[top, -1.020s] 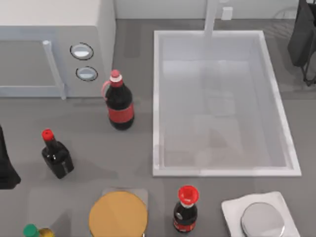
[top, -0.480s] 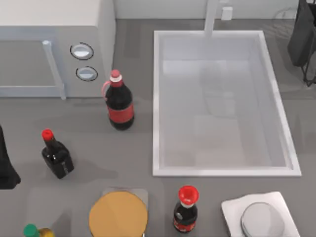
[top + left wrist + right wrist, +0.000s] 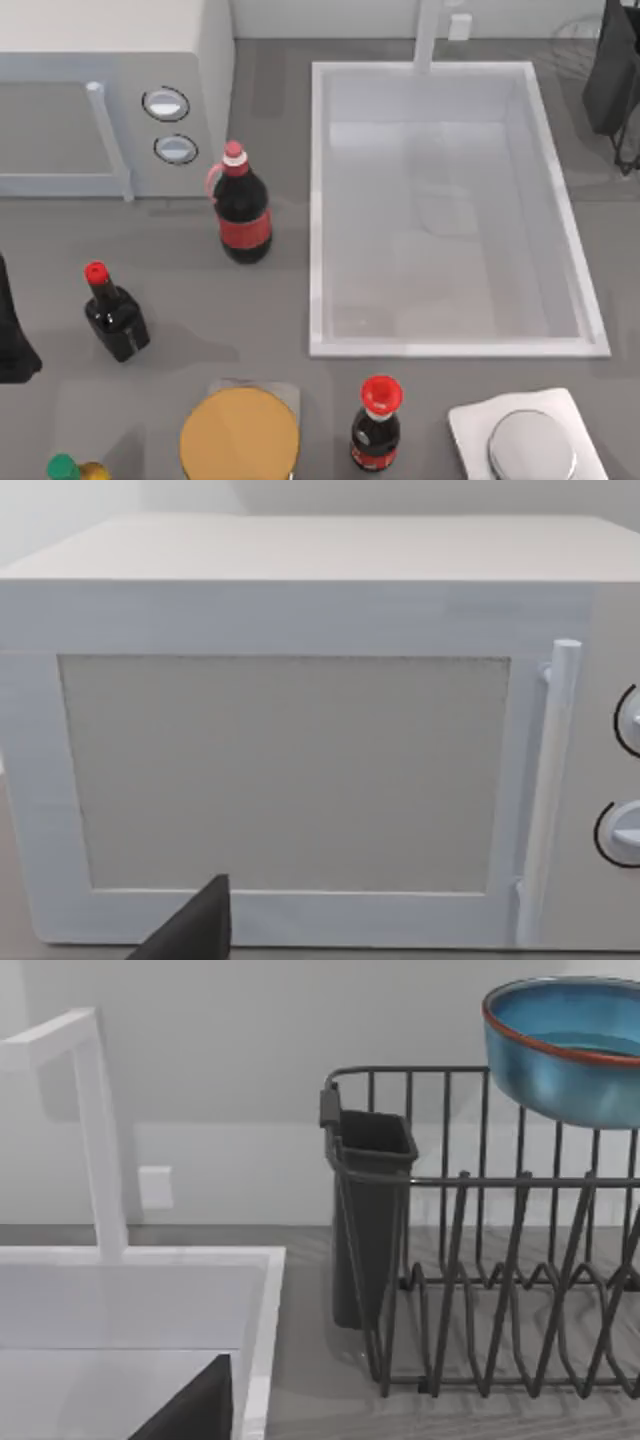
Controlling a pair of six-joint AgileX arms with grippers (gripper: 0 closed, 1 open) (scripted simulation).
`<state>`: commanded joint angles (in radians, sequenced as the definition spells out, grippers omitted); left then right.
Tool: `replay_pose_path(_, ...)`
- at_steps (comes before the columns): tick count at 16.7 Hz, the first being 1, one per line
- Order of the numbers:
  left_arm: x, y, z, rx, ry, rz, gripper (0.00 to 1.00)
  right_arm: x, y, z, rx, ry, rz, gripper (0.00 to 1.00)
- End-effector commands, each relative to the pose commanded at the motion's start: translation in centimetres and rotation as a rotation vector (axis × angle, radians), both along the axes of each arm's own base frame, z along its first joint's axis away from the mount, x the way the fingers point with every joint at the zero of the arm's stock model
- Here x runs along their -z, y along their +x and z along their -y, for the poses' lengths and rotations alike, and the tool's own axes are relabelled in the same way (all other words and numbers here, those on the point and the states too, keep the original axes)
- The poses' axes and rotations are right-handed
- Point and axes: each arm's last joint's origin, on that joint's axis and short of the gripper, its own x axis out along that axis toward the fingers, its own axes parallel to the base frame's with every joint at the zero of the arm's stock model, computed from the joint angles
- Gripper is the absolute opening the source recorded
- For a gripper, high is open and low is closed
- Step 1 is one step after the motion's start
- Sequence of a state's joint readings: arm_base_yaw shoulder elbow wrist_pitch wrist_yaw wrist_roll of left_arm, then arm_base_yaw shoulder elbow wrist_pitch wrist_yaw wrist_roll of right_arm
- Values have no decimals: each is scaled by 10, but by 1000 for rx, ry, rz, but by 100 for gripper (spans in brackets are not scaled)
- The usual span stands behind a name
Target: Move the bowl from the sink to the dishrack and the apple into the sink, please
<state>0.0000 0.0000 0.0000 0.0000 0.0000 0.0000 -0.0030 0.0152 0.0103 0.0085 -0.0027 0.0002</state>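
Blue bowl [image 3: 570, 1050] up above the black dishrack [image 3: 490, 1290], just past the sink [image 3: 320, 200] and its white faucet [image 3: 95, 1130]. Dark cutlery cup [image 3: 365, 1210] on the rack's near corner. Left tool [image 3: 12, 330] parked at the tabletop's [image 3: 270, 290] left edge, facing the microwave [image 3: 300, 730]; right tool [image 3: 615, 70] in front of the dishrack, facing it. Cannot tell if either tool is apart or together. Cola bottles [image 3: 243, 205], a soy bottle [image 3: 113, 312], an orange disc [image 3: 240, 435] and a square plate [image 3: 525, 435] around the sink.
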Motion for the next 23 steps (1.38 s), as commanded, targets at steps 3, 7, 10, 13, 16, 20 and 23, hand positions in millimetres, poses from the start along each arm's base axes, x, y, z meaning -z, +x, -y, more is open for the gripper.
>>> replay_pose_path(3,0,0,0,0,0,0,100,3,0,0,0,0,-4,100)
replay_pose_path(7,0,0,0,0,0,0,100,3,0,0,0,0,-4,100)
replay_pose_path(10,0,0,0,0,0,0,100,3,0,0,0,0,-4,100)
replay_pose_path(13,0,0,0,0,0,0,100,3,0,0,0,0,-4,100)
replay_pose_path(16,0,0,0,0,0,0,100,3,0,0,0,0,-4,100)
replay_pose_path(20,0,0,0,0,0,0,100,3,0,0,0,0,-4,100)
replay_pose_path(23,0,0,0,0,0,0,100,3,0,0,0,0,-4,100)
